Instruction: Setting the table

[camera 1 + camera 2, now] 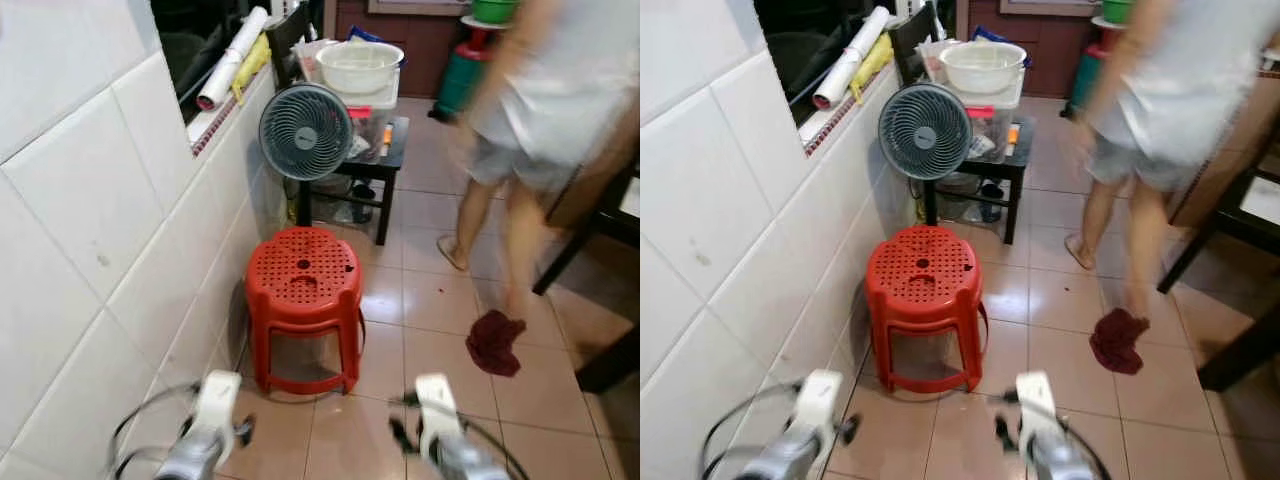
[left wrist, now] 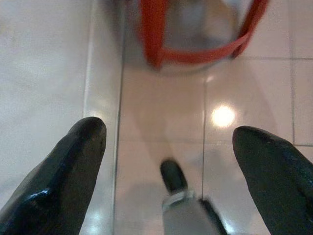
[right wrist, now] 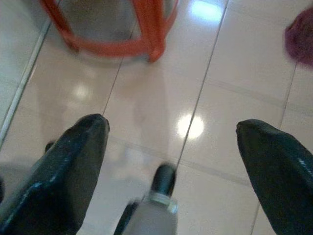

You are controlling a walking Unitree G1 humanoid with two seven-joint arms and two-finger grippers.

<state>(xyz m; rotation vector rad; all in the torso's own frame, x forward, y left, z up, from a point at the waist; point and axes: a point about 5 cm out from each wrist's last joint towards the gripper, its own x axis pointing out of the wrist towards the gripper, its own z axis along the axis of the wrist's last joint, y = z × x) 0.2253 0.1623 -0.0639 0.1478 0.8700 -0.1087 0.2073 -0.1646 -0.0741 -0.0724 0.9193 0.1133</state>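
Observation:
My left gripper (image 2: 168, 132) is open over the tiled floor, with the foot of a red plastic stool (image 2: 195, 51) just ahead of its fingers. My right gripper (image 3: 171, 125) is open too and holds nothing; the same stool's legs (image 3: 112, 46) lie ahead of it. Both arms hang low in the eye views, left arm (image 1: 205, 430) and right arm (image 1: 440, 425). A white basin (image 1: 358, 65) sits on clear boxes atop a small black side table (image 1: 392, 150) further ahead. The corner of a dark table (image 1: 610, 215) shows at the right edge.
The red stool (image 1: 303, 290) stands close in front, beside the white tiled wall (image 1: 90, 250). A grey fan (image 1: 306, 130) stands behind it. A blurred person (image 1: 545, 110) walks at the right. A dark red cloth (image 1: 495, 342) lies on the floor.

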